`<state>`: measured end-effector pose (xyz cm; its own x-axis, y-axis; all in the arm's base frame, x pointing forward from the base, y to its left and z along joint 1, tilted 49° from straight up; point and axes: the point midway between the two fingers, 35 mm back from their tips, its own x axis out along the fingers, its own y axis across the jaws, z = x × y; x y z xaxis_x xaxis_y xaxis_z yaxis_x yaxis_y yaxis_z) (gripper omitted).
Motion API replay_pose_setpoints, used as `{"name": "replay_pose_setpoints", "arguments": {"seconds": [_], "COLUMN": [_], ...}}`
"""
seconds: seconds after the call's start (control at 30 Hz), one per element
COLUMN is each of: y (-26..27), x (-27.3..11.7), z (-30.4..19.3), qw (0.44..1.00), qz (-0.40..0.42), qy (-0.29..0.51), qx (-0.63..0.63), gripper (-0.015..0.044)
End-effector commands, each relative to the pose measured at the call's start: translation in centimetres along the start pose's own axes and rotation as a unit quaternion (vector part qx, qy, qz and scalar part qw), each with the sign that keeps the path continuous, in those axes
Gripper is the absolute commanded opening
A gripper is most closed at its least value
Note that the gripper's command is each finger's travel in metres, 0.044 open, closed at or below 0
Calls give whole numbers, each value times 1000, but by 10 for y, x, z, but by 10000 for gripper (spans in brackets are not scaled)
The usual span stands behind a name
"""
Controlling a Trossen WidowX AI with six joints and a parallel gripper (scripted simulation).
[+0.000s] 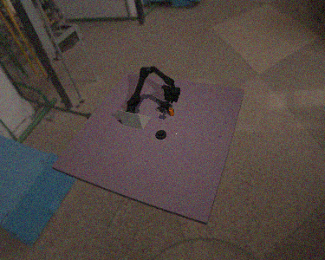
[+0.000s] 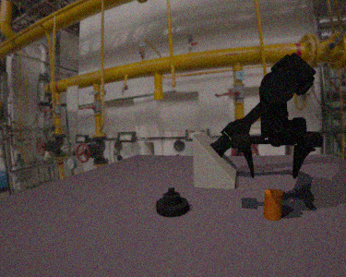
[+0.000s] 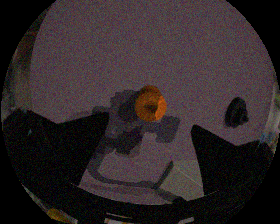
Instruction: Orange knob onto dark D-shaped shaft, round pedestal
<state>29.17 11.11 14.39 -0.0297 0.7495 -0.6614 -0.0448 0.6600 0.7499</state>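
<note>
The orange knob (image 1: pixel 172 112) (image 2: pixel 273 205) (image 3: pixel 144 100) stands upright on the purple mat, with its dark hole facing up in the wrist view. The hole's flat side cannot be made out. My gripper (image 1: pixel 171 100) (image 2: pixel 274 177) (image 3: pixel 153 123) is wide open and empty. It hangs above the knob, pointing down, and the knob shows between its fingertips in the wrist view. The round black pedestal (image 1: pixel 160 134) (image 2: pixel 173 207) (image 3: pixel 234 113) stands apart from the knob, to its left in the exterior view. Its short shaft (image 2: pixel 171 190) points up, bare.
A pale grey wedge block (image 1: pixel 135 120) (image 2: pixel 211 171) (image 3: pixel 184 179) stands at the arm's base, behind the pedestal and knob in the exterior view. The arm's shadow falls around the knob. The purple mat (image 1: pixel 184 178) (image 2: pixel 103 240) lies under everything.
</note>
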Motion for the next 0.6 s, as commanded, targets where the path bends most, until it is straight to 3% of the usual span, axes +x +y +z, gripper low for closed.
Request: {"name": "replay_pose_setpoints", "arguments": {"seconds": [0.0, 0.57], "y": [1, 1], "x": [7, 37], "z": [2, 6], "qw": [1000, 1000], "qz": [3, 2], "qy": [-6, -6], "qx": [1, 1], "gripper": [440, 440]}}
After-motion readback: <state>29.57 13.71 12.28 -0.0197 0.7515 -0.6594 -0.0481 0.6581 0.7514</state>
